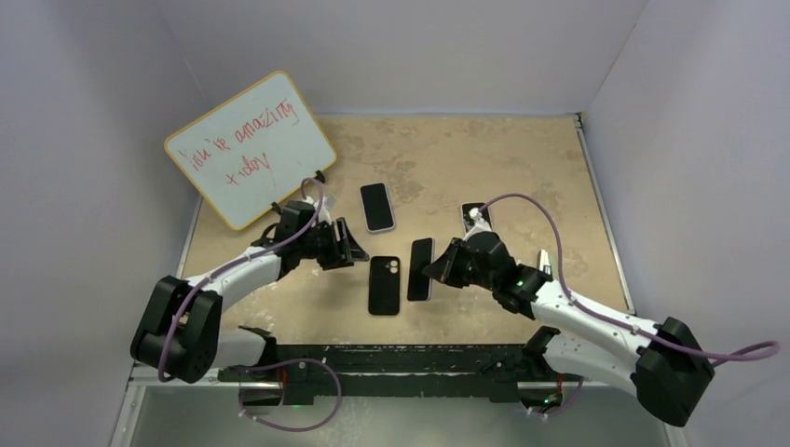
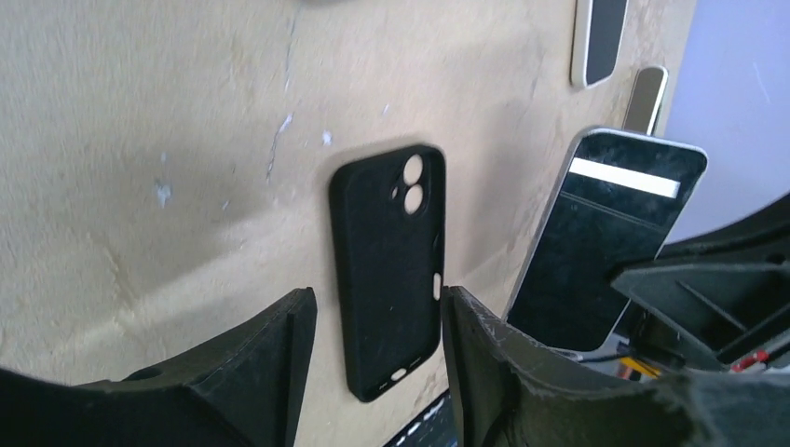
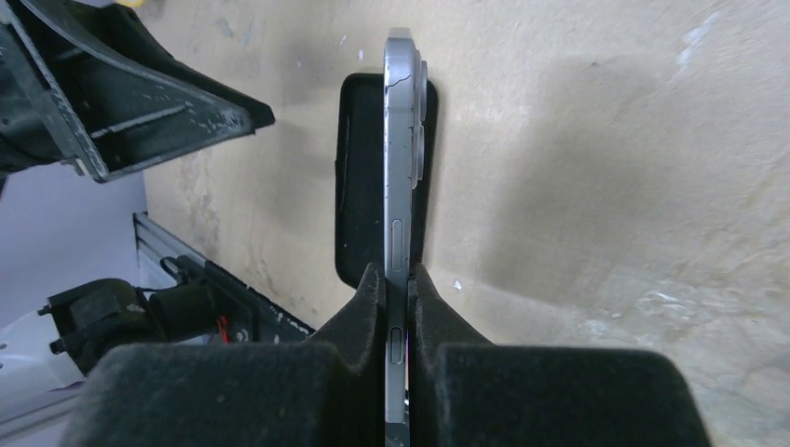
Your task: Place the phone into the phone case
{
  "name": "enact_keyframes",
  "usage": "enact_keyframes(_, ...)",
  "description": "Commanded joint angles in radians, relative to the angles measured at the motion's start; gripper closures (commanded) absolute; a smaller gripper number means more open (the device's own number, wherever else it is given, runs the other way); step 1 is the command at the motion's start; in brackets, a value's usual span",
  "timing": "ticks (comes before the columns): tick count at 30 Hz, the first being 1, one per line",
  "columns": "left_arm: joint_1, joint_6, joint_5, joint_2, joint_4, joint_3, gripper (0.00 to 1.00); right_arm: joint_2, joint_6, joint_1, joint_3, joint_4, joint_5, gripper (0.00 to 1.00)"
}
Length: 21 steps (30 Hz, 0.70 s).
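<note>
The right gripper (image 3: 398,289) pinches the slim metal-edged phone (image 3: 401,140); the left gripper (image 2: 377,300) gapes near the matte case (image 2: 387,270).

The silver-edged phone (image 1: 420,269) is held at a slant just beside the black case (image 1: 384,285), lying flat, seemingly hollow-up.

The table (image 1: 447,321) lies free on the near side of the phone case (image 1: 384,285). The left gripper (image 1: 354,247) crowds its far-left corner, the right gripper (image 1: 436,270) with its phone (image 1: 421,269) blocks the right side, and a second phone (image 1: 377,207) lies beyond.
</note>
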Motion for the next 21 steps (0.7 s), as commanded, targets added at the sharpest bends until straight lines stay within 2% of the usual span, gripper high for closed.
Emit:
enact_keyframes(1,0.037,-0.003,0.175,-0.003,0.151,-0.072,0.47,0.068,0.081,0.01,0.002,0.225,-0.096,1.0)
enact_keyframes(16,0.036,-0.056,0.283,0.136,0.346,-0.183,0.6,0.286,0.159,0.07,0.023,0.396,-0.112,1.0)
enact_keyframes(21,0.035,-0.066,0.292,0.165,0.389,-0.201,0.62,0.348,0.164,0.077,0.037,0.431,-0.126,1.0)
